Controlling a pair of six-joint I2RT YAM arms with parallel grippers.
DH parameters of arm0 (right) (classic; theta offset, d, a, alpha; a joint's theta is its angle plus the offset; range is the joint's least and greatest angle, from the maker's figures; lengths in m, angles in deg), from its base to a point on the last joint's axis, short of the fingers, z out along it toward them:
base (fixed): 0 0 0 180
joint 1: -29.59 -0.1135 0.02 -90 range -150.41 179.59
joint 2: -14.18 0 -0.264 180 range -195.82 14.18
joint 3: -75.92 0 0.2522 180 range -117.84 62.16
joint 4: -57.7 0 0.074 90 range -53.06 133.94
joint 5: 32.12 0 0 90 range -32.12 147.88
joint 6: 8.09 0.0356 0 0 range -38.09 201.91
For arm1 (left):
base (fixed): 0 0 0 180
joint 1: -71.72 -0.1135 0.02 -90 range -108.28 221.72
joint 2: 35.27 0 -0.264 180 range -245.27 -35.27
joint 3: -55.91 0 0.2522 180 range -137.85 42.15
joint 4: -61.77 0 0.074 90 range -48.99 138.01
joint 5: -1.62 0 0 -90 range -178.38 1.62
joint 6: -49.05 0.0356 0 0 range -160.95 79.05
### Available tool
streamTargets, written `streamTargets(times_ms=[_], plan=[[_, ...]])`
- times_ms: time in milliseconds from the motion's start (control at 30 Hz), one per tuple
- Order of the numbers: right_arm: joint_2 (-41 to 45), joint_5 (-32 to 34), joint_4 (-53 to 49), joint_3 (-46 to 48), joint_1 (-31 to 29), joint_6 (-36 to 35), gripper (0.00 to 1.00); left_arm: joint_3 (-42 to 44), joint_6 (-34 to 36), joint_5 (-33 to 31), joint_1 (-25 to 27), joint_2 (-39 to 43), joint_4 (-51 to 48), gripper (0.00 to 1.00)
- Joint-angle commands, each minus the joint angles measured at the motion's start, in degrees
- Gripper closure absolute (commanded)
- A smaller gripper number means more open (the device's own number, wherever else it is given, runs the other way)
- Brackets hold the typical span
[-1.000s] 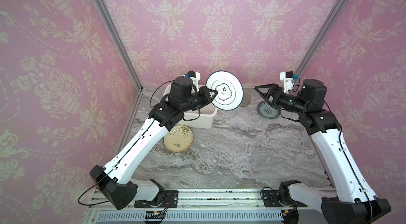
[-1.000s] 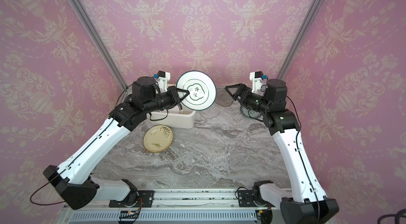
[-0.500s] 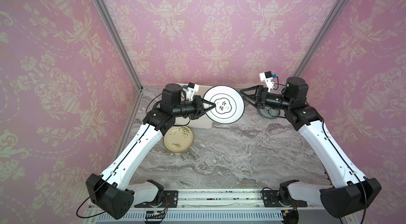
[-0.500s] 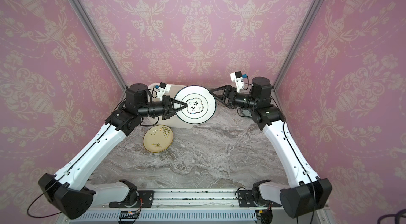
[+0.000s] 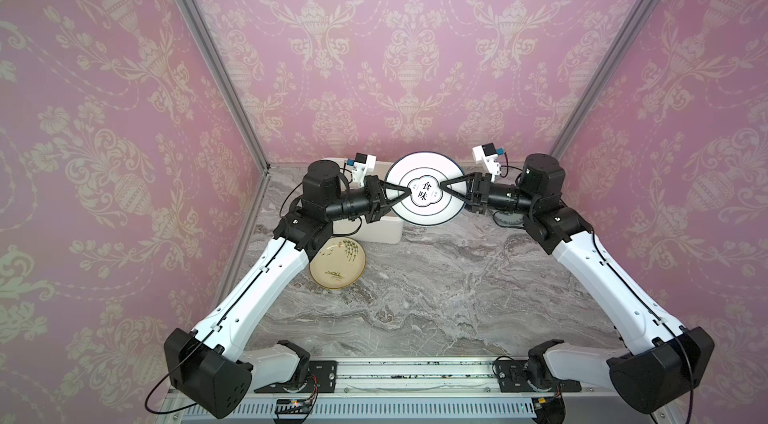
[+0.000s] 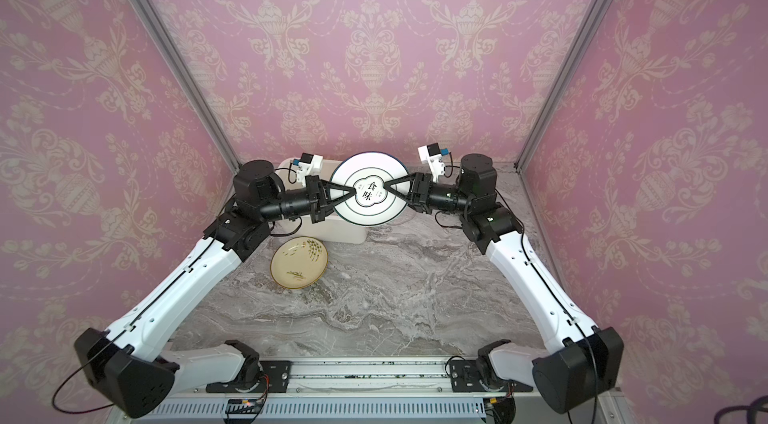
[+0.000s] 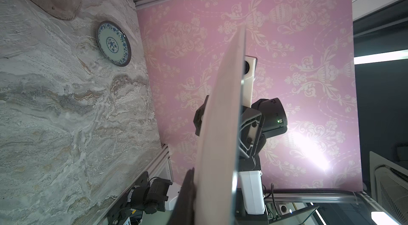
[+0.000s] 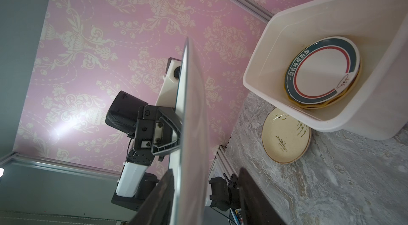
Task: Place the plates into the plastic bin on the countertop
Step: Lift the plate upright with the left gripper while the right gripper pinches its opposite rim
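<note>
one white lettered plate [image 5: 424, 210], upright: left hand [image 5: 409, 192] clamps it, right hand [image 5: 441, 187] astride, jaws apart. likely handover; next right closes, left frees.

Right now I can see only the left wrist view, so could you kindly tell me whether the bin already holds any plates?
Observer: Yes, the plastic bin holds a stack, topped by a white plate with a dark lettered rim.
Operator: Thank you; is anything lying beside it?
Observer: A cream plate with sprigs lies flat on the countertop, close in front of the bin.
</note>
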Motion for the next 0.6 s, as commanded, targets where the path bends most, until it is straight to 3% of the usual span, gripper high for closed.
streamTargets(times_ms=[0, 100, 267, 500, 567], plan=[[-0.9, 1.5, 8.0, 1.1, -0.8, 4.6, 0.59, 0.6, -1.2, 0.2, 0.4, 1.4, 4.0, 1.0], [-1.9, 2.0, 12.6, 1.5, -1.2, 8.3, 0.65, 1.1, -1.2, -0.5, 1.2, 1.5, 4.3, 1.0], [-3.6, 2.6, 12.0, -0.2, -3.4, 7.9, 0.75, 2.0, -0.8, -2.3, 2.5, 1.4, 4.6, 1.0], [-3.7, 3.5, 11.1, -0.9, -4.2, 7.9, 1.0, 2.4, 0.1, -3.1, 3.2, 1.0, 4.2, 1.0], [-3.8, 3.8, 10.4, -1.4, -4.2, 7.7, 1.0, 2.7, 0.2, -3.5, 3.2, 1.2, 4.1, 0.99]])
